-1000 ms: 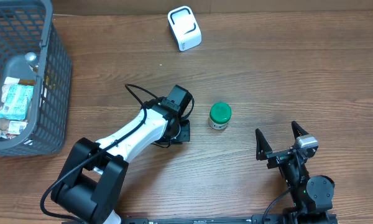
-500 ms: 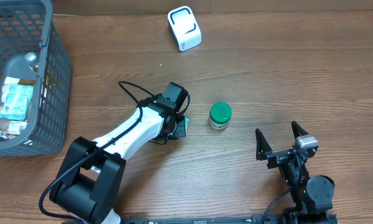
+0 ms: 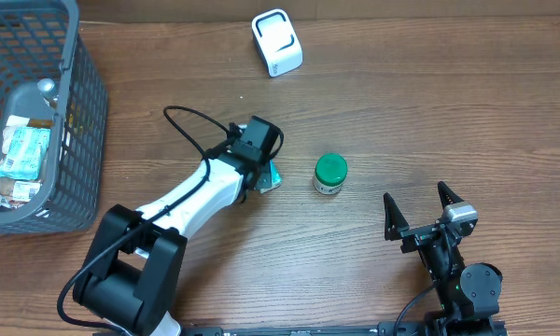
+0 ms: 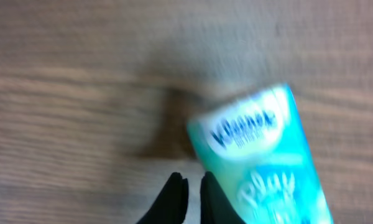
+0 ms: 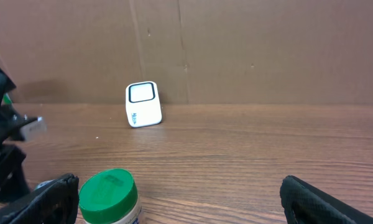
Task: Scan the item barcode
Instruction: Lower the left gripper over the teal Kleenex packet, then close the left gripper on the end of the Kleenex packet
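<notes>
Left gripper (image 4: 191, 190) nearly closed, pack (image 4: 261, 155) touching one finger, we can't tell if pinched | right gripper (image 3: 417, 199) spread wide near front edge | pack over table (image 3: 429, 103) middle, just left of jar (image 3: 330, 174) | scanner (image 3: 277, 42) well apart at back

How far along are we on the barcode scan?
Done: nothing scanned yet. In hand: the left gripper, shut, is at the tissue pack; a firm grip isn't clear. Left: bring its barcode to the white scanner at the far edge. The right gripper sits open.
</notes>
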Available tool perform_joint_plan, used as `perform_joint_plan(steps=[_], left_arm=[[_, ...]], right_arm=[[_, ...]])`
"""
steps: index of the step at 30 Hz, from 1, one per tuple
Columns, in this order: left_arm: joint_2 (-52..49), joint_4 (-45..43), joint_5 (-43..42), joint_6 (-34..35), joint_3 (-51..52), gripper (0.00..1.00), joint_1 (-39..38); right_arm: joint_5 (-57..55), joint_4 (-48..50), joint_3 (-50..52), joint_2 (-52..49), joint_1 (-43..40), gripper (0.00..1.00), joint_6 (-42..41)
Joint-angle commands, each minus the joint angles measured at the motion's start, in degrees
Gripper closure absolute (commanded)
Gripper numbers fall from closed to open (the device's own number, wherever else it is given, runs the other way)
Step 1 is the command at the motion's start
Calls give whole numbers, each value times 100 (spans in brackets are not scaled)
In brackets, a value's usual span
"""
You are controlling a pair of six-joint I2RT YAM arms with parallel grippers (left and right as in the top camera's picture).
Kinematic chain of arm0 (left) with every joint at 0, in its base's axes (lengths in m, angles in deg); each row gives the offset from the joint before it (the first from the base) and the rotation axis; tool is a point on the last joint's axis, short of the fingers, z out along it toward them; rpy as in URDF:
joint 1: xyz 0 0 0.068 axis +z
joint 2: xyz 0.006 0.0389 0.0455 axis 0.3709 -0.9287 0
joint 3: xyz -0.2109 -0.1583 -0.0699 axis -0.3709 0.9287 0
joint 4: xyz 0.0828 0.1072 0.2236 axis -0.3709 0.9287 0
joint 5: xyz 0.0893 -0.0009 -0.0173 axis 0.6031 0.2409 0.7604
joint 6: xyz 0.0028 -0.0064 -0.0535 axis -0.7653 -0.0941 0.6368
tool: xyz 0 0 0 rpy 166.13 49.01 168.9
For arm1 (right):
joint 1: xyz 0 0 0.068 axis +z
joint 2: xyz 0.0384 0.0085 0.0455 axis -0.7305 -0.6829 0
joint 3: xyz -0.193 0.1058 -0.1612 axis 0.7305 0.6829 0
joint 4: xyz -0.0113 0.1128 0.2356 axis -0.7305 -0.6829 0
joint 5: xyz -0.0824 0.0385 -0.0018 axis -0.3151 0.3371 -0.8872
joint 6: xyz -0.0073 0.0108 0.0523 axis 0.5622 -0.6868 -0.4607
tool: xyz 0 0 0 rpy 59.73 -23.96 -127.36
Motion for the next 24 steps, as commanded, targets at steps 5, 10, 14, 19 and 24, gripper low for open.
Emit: perform_joint_plan(steps=[5,10,14,19,24], left_arm=[[-98,848,-22,-203,-894,93,407],[-98,1290,-739,-608,-1499,93,317],[-116,1220,-999,-492,-1532,94,109],[-289,1106,-953,-431,-1530,96,-256],[-586,1132,-597,-170,-1530,95,-490]], right_arm=[[-50,26,61,46,-26,0,4],[-50,26,61,46,-26,0,4],[-50,26,61,46,-26,0,4],[-50,26,61,46,-26,0,4],[-50,26,61,46,-26,0,4]])
